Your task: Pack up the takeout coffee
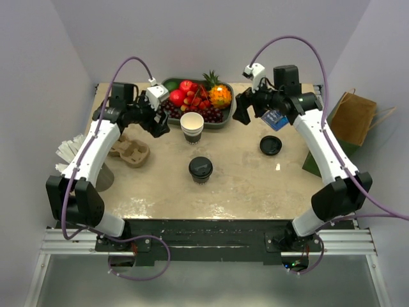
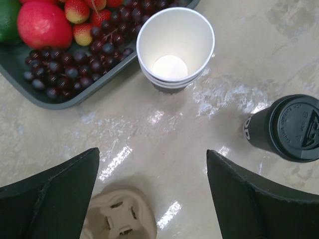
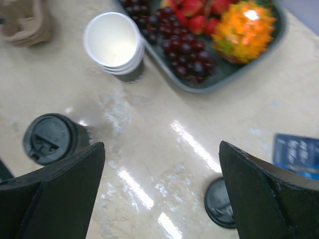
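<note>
At the far left of the table [image 1: 243, 185] you have the left gripper [image 1: 158, 125] raised over the back left area, its fingers [image 2: 55, 194] spread wide apart with nothing between them. Just below it in the top view sits the tan cardboard cup carrier [image 1: 130, 152], empty, whose edge shows between the fingers in the left wrist view. Moving right along the back edge, the dark fruit tray [image 1: 217, 125] holds grapes, strawberries, red apples and a small pineapple. Just in front of the tray's near rim stands the stack of lidless white cups [image 1: 192, 126], upright. The takeout coffee [image 1: 200, 169] stands upright near the middle of the table, in front of the stack and apart from it, its black lid on; neither gripper touches it, and it is well clear of the carrier. Further right, a loose black lid [image 1: 270, 145] lies flat on the table by itself. Above it hangs your right gripper [image 1: 241, 112], raised at the back right, jaws fully parted and holding nothing. A blue card or packet [image 1: 275, 119] shows just beside that arm's wrist; what it is I cannot tell. At the far right, on the table edge, stands a green and brown paper bag [image 1: 353, 118].
</note>
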Robot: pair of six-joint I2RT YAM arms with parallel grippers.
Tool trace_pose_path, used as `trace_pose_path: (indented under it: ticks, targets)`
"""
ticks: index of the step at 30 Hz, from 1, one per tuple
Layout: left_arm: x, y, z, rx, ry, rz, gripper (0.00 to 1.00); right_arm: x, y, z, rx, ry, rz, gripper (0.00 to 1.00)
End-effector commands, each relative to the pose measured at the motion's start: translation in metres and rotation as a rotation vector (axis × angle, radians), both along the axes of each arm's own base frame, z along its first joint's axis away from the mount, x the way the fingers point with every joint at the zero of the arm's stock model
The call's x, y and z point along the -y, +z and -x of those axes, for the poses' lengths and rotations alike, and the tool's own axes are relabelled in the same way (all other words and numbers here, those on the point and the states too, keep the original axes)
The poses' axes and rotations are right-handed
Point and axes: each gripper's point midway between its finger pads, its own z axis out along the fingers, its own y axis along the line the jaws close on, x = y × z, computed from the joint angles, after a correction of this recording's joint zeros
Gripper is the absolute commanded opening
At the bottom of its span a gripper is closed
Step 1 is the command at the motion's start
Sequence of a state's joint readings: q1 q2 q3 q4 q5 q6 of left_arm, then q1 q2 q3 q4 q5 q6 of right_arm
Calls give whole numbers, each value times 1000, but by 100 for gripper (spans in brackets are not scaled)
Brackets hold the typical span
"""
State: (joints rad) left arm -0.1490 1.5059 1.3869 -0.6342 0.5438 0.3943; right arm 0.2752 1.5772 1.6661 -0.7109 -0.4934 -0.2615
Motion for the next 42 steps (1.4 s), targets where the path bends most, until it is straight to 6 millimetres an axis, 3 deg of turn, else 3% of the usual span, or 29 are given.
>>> trace_pose_path:
  ticks: [1,3,4,5,7,8,11,13,14,15,16,18,19,20,21,22,24,25,27,28,32,39,42]
  targets:
    - [-16,18,2,82,-17,-109,91,71,54,-18,187,-338,134,99]
    - [-12,21,-7,91,-10,-81,90,105,70,-19,218,-451,205,99]
    - [-8,23,-7,81,-10,-52,90,118,90,-19,267,-487,225,97]
    - [-6,26,-11,96,-5,-37,90,152,102,-16,294,-600,265,96]
    - [-2,28,-12,91,14,6,90,183,129,-9,338,-716,256,92]
    - [0,33,-17,126,18,24,90,210,136,-3,341,-801,264,90]
    - [9,37,-16,156,12,92,89,251,155,11,380,-934,244,86]
    - [18,40,-13,137,-16,144,88,256,161,20,386,-929,202,84]
    - [25,41,-8,121,-55,169,88,248,156,21,369,-883,191,84]
    - [32,43,0,108,-114,194,90,221,149,17,346,-731,134,84]
    - [45,46,16,112,-244,232,91,205,134,15,302,-634,119,84]
    - [48,39,33,63,-291,246,91,169,103,19,193,-429,63,79]
    - [48,35,37,44,-291,248,90,139,74,22,120,-299,24,80]
    - [46,28,44,10,-286,240,90,122,58,23,102,-234,30,82]
    - [44,24,51,-4,-285,228,90,100,41,31,82,-142,61,84]
    - [40,20,53,2,-283,200,90,63,4,52,70,57,148,87]
    - [32,15,60,1,-261,160,90,36,-33,73,68,217,231,92]
    - [25,12,57,14,-231,119,90,20,-67,93,30,325,274,93]
    - [18,14,57,35,-193,85,91,7,-91,102,22,395,292,94]
    - [12,13,55,43,-159,58,91,0,-113,112,-6,440,305,95]
    - [-1,27,54,82,-64,47,92,-30,-164,116,-3,577,351,94]
    - [-19,69,56,94,82,135,92,-73,-201,103,-14,650,325,93]
    - [-28,89,55,120,129,160,93,-91,-203,98,-15,687,302,95]
